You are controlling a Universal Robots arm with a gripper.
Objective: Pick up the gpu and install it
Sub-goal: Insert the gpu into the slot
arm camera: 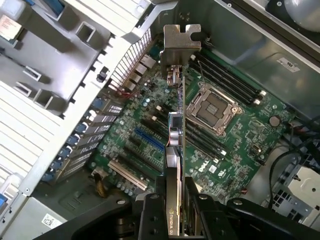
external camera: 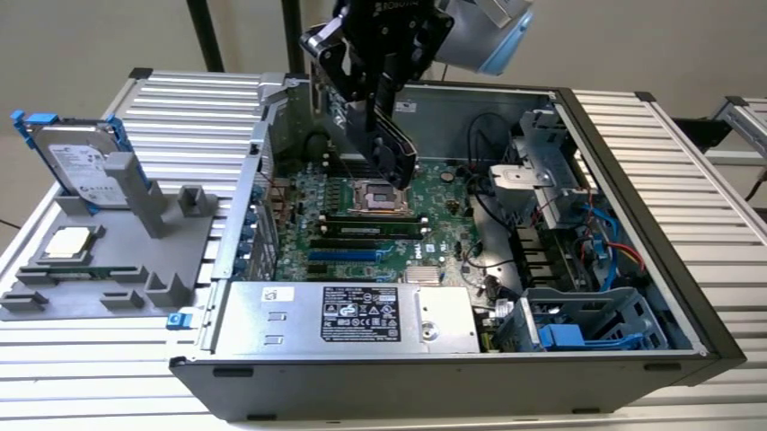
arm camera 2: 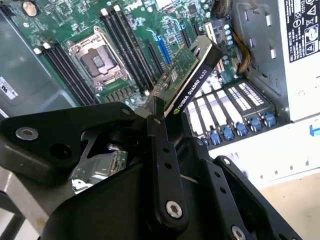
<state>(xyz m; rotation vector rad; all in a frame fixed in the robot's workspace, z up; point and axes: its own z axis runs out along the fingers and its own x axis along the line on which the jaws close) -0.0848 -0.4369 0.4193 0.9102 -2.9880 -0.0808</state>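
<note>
Gpu (arm camera: 175, 145): thin green card, silver bracket (arm camera: 181, 44), clamped in pincer (arm camera: 175, 205).

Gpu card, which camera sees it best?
The second wrist view: the gpu shows its green board and black cooler. The first wrist view sees it edge-on with the silver bracket; the exterior view shows a dark slab above the motherboard.

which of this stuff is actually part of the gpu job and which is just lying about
Part of the job:
- gpu, clamped in the gripper above the motherboard
- expansion slots on that board
- open computer case

Just lying about:
- hard drive and processor chip, both on the grey holder outside the case
- power supply
</note>
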